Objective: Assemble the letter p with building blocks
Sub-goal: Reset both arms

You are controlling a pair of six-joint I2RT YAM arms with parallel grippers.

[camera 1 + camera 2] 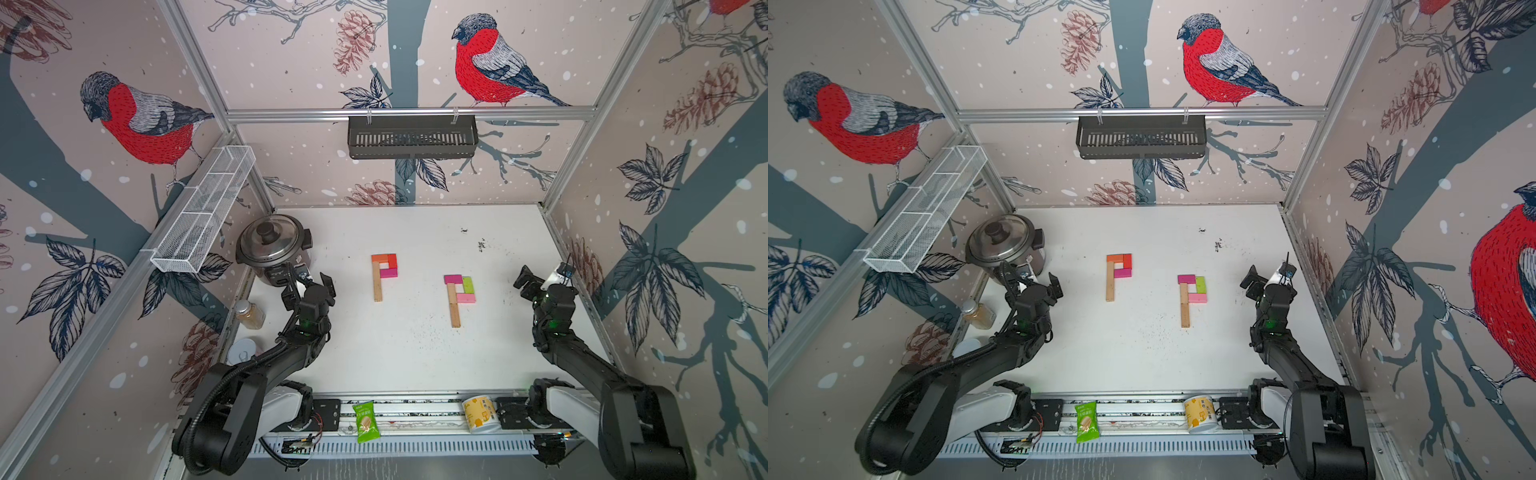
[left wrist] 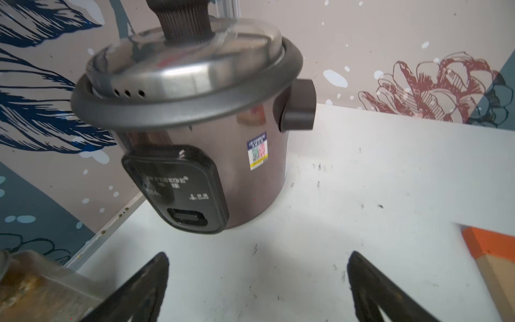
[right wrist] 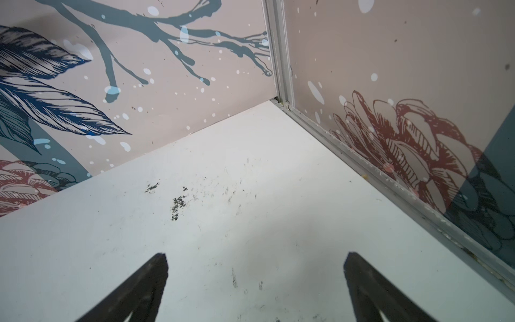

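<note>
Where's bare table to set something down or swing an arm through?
Widest: the near table between the arms, in front of the left letter and right letter. Also the far strip behind them, and between right letter and right gripper. Crowded: left edge, with cooker, jar, left gripper.

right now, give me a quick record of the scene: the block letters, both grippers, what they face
p by left arm: tan stem; loop of orange, red, magenta blocks
p by right arm: tan stem; loop of magenta, lime green, pink blocks
placement: both flat on the table, apart from each other
left gripper: open, empty, facing the rice cooker
right gripper: open, empty, facing a table corner
</note>
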